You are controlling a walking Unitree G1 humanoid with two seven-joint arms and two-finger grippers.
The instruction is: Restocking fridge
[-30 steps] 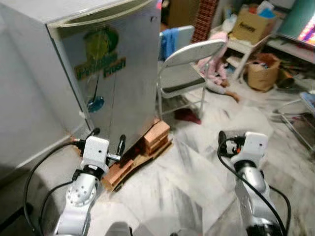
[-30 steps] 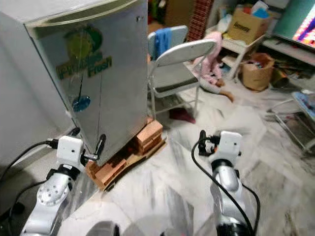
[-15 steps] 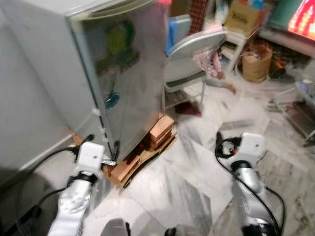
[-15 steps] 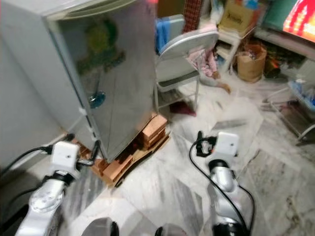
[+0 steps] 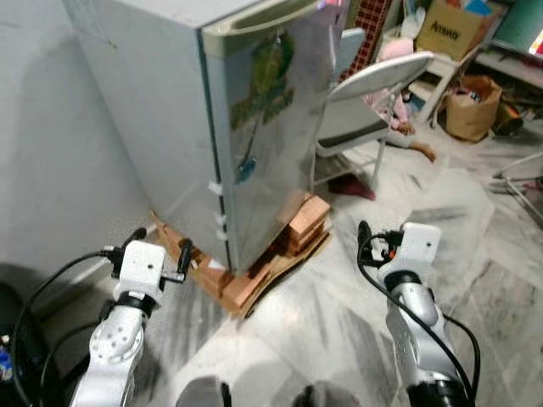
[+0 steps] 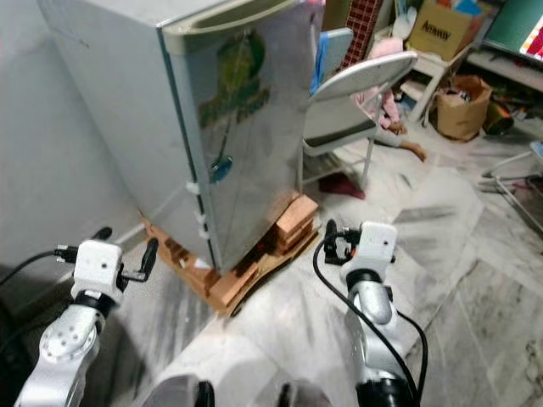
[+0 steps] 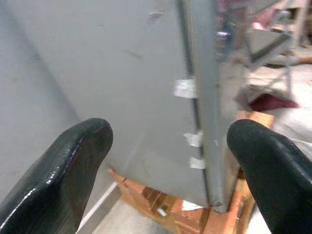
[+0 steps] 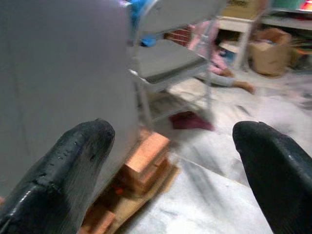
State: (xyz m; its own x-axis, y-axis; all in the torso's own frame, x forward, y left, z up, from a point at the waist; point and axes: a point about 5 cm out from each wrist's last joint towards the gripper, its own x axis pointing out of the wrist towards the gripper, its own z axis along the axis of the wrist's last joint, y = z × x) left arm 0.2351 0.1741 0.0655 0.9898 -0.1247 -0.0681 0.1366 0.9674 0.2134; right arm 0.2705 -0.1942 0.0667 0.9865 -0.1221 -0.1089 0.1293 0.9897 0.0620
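Note:
A grey fridge [image 5: 263, 144] with a green logo on its shut door stands ahead, raised on bricks [image 5: 305, 222] and boards. Its hinge-side corner, with white tape tabs [image 7: 185, 88], faces me. My left gripper [image 5: 161, 240] is held low in front of the fridge's grey side wall [image 7: 122, 73], open and holding nothing. My right gripper [image 8: 170, 146] hangs open and holding nothing over the marble floor, off the door's right side, and it looks toward the bricks [image 8: 146, 156] under the fridge.
A grey wall [image 5: 42, 153] closes the left. A folding chair [image 5: 365, 102] stands just right of the fridge, with someone in pink [image 5: 399, 127] low on the floor behind it. Cardboard boxes [image 5: 458, 17] and a paper bag [image 5: 471, 106] crowd the far right. Marble floor [image 5: 484, 229] lies open to the right.
The whole view has swung, so the fridge now sits mid-frame with its side wall showing. Both grippers stay open and low, as before.

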